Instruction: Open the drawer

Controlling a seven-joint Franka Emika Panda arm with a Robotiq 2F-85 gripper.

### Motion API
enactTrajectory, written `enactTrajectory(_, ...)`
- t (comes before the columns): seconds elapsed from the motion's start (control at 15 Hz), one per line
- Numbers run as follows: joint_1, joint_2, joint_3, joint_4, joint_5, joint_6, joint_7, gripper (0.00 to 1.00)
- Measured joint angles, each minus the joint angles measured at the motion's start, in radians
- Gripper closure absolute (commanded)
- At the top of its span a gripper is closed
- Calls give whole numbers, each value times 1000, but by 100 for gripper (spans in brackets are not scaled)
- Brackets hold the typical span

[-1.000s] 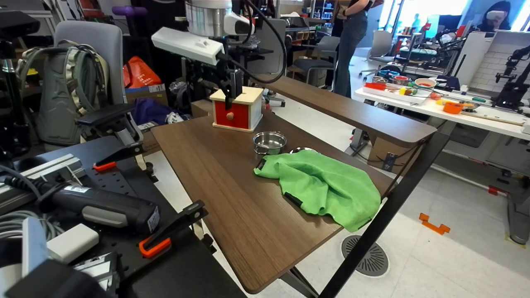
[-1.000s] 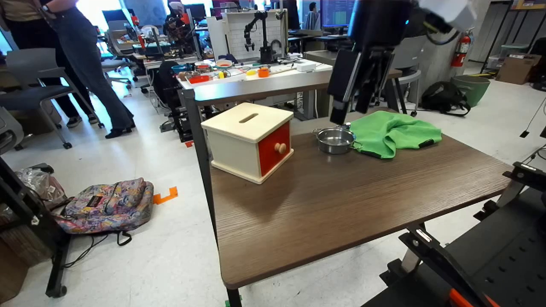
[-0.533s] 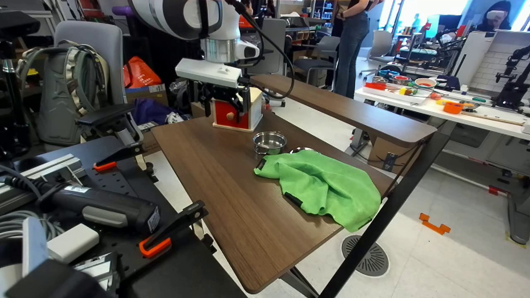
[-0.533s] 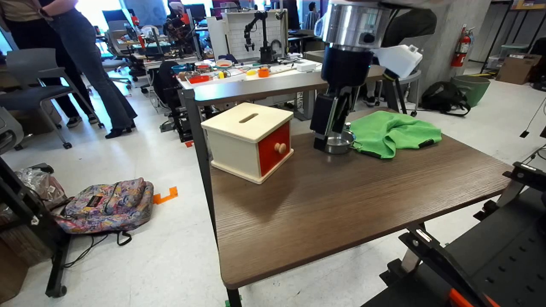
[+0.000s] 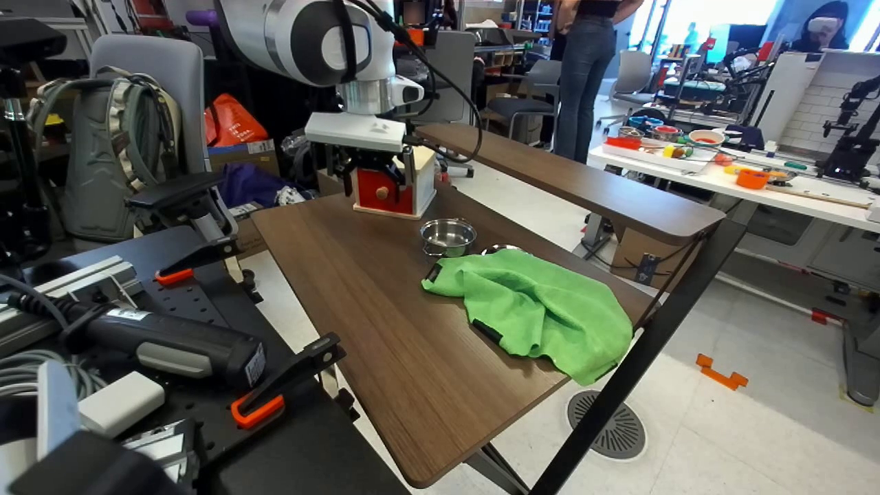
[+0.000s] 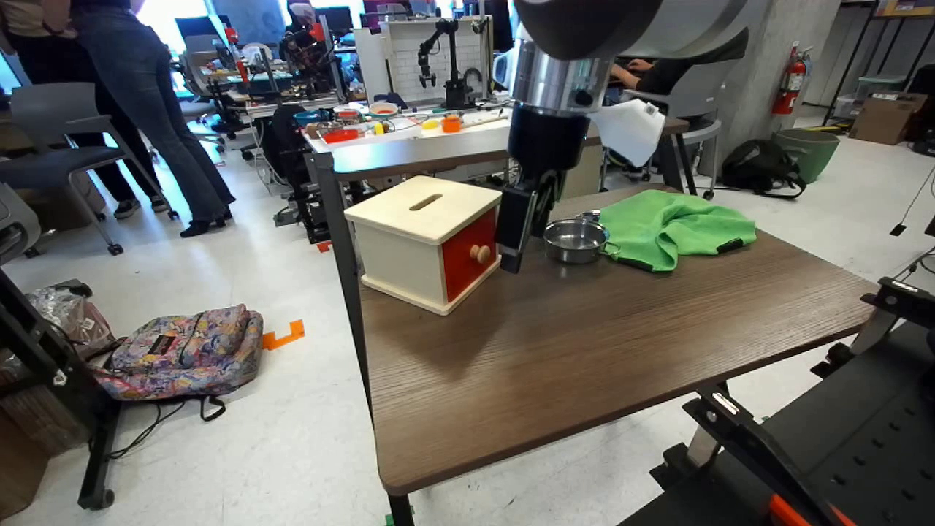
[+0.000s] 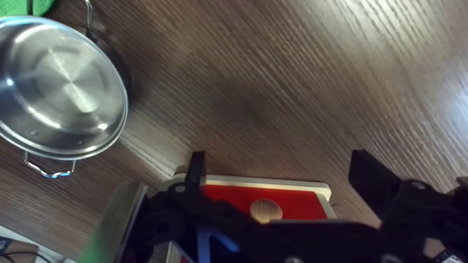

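- End effector (image 7: 278, 160): black, pointing down, fingers (image 7: 373, 179) spread wide, with wood grain visible between their tips. Stands above the desk (image 6: 621, 321), in front of the drawer (image 6: 460, 259); whether any part of it touches the box (image 6: 398, 252) cannot be told.
- Knob (image 7: 266, 210): round, pale wood, mounted on the drawer front. In the wrist view it shows between the two fingers, its lower side cut off by the dark gripper body.
- Drawer: red face, closed, set within the pale frame of its box.
- Box: pale wood, upright on the desk, lid pierced by an oblong slot (best seen in an exterior view).
- Arm (image 5: 302, 41): white and grey, reaching down from above; white housing (image 5: 355, 130) at the wrist.
- Pot (image 7: 67, 87): small, bright metal, upright, with looped wire handles. On the desk, between the box and the cloth (image 5: 536, 306).
- Metal piece (image 5: 504, 248): shiny, beside the pot, partly under the cloth; kind not clear.
- Cloth: green, crumpled, dark patches along its border, reaching the desk's edge.
- Desk: brown wood grain, rounded corners.
- Clamps (image 5: 258, 412): black, orange-tipped, on the dark worktop (image 5: 196, 302) alongside the desk.
- Backpack (image 5: 110, 161): grey-green, on the grey chair (image 5: 148, 51).
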State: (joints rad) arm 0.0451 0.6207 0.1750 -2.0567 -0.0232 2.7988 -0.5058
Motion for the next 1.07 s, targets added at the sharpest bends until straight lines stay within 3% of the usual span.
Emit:
enactTrajectory(0.6, 0, 80, 25, 46, -15, 148, 44, 0)
enactTrajectory(0.67, 0, 86, 25, 46, -21, 169, 55, 8)
enactTrajectory(0.73, 0, 90, 25, 46, -29, 186, 69, 26)
enactTrajectory(1.07, 0, 99, 25, 47, -37, 206, 105, 65)
